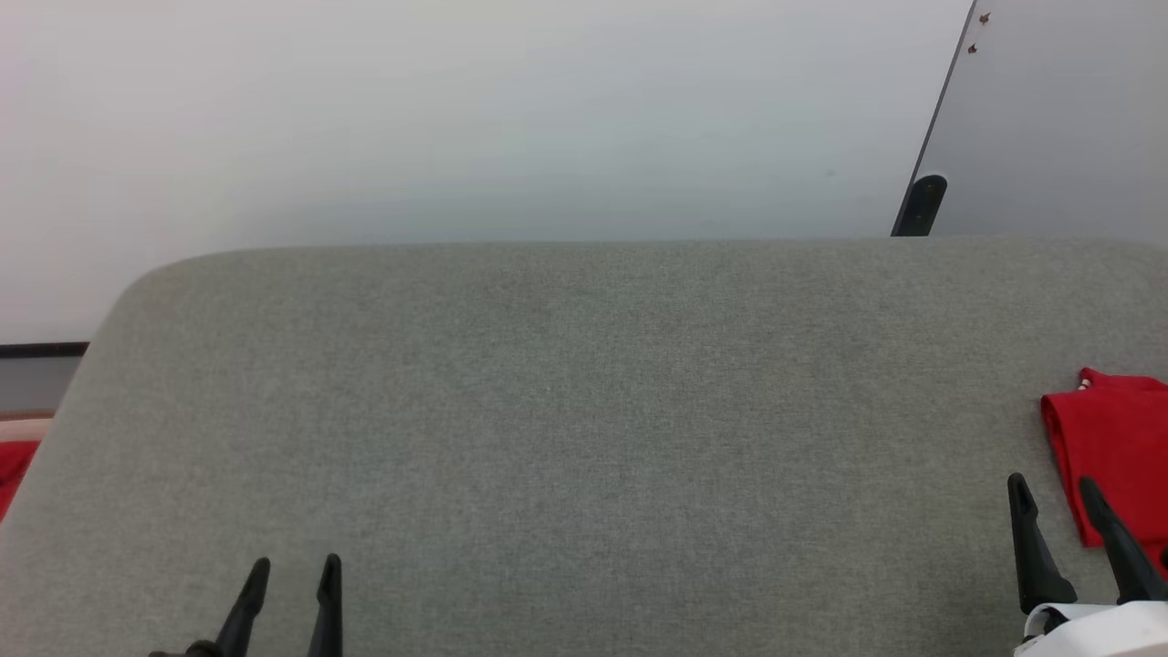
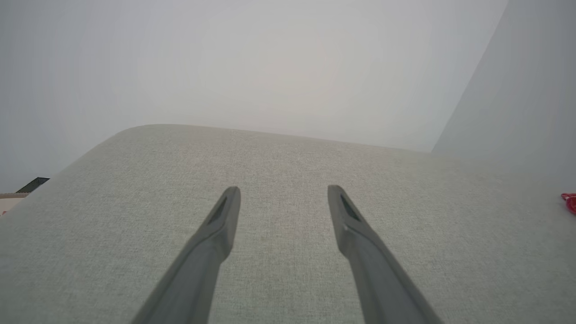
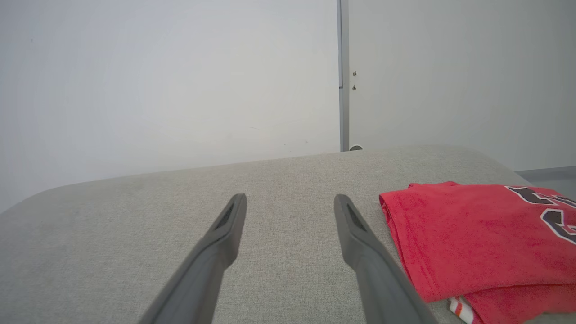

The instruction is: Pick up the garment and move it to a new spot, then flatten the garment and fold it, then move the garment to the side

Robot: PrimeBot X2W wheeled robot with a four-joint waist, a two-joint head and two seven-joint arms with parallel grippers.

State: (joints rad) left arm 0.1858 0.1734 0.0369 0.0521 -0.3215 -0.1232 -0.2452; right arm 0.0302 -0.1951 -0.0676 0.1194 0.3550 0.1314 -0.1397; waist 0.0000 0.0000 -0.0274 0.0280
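Garment [image 1: 1115, 438], red, folded, dark lettering on top: is laid on grey upholstered surface [image 1: 584, 411] at 3 o'clock. Left gripper [image 1: 297, 559], 7 o'clock: fingers are spread, nothing is held. Right gripper [image 1: 1051, 482], 4 o'clock: fingers are spread, nothing is held; is positioned just beside garment.

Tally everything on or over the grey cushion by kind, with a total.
Garments: 1, the red garment, folded, lying at the right end of the cushion.
Grippers: 2, the left gripper and the right gripper, both open and empty.
Total: 3.
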